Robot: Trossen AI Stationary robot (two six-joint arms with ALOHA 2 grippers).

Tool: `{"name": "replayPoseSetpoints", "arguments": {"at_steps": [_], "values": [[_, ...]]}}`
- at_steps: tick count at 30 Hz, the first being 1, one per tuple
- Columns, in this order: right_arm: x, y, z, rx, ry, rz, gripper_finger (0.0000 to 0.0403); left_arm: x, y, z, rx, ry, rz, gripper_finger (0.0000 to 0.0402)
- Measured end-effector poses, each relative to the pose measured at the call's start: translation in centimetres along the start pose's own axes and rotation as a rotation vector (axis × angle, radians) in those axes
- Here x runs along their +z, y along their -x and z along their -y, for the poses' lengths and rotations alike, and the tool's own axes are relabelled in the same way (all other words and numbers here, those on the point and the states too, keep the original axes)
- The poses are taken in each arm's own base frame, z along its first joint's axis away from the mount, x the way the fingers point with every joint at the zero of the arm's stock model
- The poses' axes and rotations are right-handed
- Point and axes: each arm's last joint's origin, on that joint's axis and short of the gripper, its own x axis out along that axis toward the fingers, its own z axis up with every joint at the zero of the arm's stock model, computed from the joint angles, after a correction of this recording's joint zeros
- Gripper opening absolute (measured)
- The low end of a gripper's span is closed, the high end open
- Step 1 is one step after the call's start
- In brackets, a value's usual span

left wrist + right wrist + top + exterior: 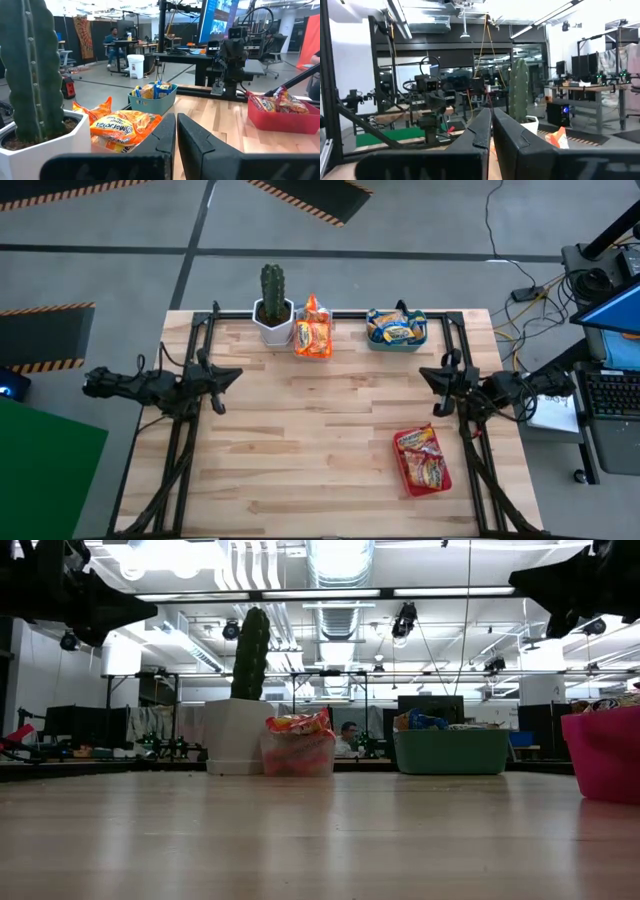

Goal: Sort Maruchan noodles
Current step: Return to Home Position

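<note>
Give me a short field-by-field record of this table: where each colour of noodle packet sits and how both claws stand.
Orange crinkly plastic noodle packets: in the clear plastic bin, back edge, beside the green cactus in a white pot
Blue-and-yellow noodle packets: in the teal plastic bin, back edge
Red noodle packets: in the red plastic bin, front right
Left claw: shut, empty, raised at the left side
Right claw: shut, empty, raised at the right side

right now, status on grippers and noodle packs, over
Left gripper, right gripper shut, empty, parked apart. Orange packs in clear bin, blue-and-yellow packs in teal bin, red packs in red bin. Nothing in the way.
</note>
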Motion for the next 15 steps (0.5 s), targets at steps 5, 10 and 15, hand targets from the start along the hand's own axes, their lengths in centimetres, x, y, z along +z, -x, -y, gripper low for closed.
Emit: {"name": "replayPoseSetpoints", "arguments": {"at_steps": [5, 10, 15], "values": [[-0.01, 0.00, 0.00, 0.000, 0.028, -0.001, 0.0009, 0.00, -0.01, 0.01, 0.000, -0.001, -0.001, 0.0000], [-0.05, 0.00, -0.01, 0.000, 0.056, -0.004, 0.0009, -0.01, -0.01, 0.01, 0.000, -0.001, -0.001, 0.0000], [0.14, 0.10, -0.10, 0.020, 0.057, 0.013, 0.0009, 0.00, -0.01, 0.01, -0.001, -0.001, -0.001, 0.0000]]}}
